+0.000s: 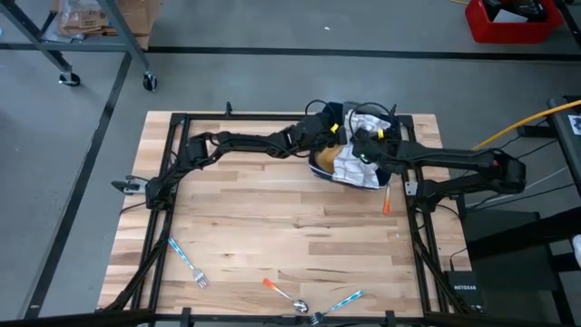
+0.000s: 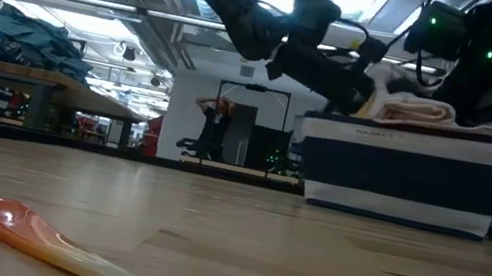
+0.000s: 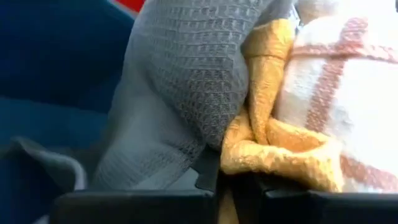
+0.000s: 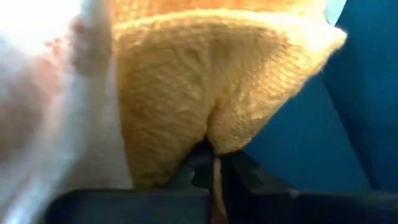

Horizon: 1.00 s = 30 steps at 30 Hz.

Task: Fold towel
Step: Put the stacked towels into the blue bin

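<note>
Wooden tabletop carries a navy basket at its far edge, with both grippers down among the cloths in it. The left gripper and right gripper each have jaws pinched shut on the yellow towel. Best to lift together, evenly, shedding the one grey cloth and one striped cloth.
</note>
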### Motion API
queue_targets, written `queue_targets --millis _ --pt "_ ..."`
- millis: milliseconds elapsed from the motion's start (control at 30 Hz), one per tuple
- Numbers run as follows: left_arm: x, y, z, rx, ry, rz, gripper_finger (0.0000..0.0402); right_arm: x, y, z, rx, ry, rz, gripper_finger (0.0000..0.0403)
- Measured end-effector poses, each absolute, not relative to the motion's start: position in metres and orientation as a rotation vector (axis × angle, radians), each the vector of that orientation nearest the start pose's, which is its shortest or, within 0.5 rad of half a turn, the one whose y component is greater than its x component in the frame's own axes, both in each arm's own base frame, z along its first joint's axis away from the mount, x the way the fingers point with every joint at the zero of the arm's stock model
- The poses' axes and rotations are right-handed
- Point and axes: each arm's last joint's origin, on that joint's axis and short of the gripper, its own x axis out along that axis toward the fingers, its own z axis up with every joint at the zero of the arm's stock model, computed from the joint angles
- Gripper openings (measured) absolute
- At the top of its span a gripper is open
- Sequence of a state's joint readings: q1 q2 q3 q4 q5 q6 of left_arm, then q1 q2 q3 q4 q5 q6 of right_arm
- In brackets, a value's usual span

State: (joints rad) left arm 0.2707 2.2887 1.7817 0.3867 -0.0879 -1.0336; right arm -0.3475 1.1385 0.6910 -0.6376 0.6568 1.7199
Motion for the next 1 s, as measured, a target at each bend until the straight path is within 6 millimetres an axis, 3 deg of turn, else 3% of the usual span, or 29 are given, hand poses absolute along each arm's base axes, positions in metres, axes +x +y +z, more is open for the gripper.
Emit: queue_targets --millis 167,300,600,1000 --pt "0.512 0.149 0.222 -0.897 -0.068 0.443 0.0048 0.176 -0.091 0.203 1.244 0.052 -1.584 0.0040" --pt "0.511 0.151 0.224 -0.800 -0.084 0.488 0.0079 0.174 -0.096 0.202 1.268 0.044 -1.592 0.0082" --pt "0.509 0.159 0.224 -0.779 -0.102 0.526 0.0144 0.173 -0.103 0.203 1.307 0.042 -1.575 0.0183" --pt "0.503 0.176 0.222 -0.783 -0.090 0.560 0.0153 0.168 -0.100 0.199 1.247 0.190 -1.589 0.0195"
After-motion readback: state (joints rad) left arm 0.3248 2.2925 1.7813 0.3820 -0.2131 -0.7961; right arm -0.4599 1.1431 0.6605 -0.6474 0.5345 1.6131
